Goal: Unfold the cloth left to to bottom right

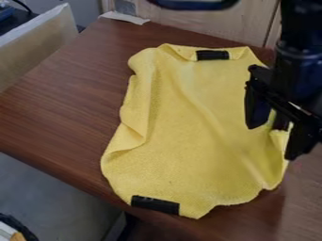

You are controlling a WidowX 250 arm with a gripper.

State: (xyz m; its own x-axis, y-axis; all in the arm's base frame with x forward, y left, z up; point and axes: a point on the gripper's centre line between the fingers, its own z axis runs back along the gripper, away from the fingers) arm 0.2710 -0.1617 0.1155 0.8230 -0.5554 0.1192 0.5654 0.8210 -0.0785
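Pincer [274, 142] spread open, we see it at the right edge of the yellow cloth [189, 127], partly hiding that edge. The cloth lies on the counter [69, 94], left side folded; we cannot identify the cut-off dark object [24, 227] lower left.

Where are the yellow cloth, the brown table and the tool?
Yellow cloth [189, 136]: camera view, its middle.
Brown table [69, 89]: camera view, bare left part.
Tool [273, 141]: camera view, between its fingertips.

The cloth [189, 150] looks matt and nubbly; beneath it, the table [69, 94] shows smooth wood grain with a soft gloss.
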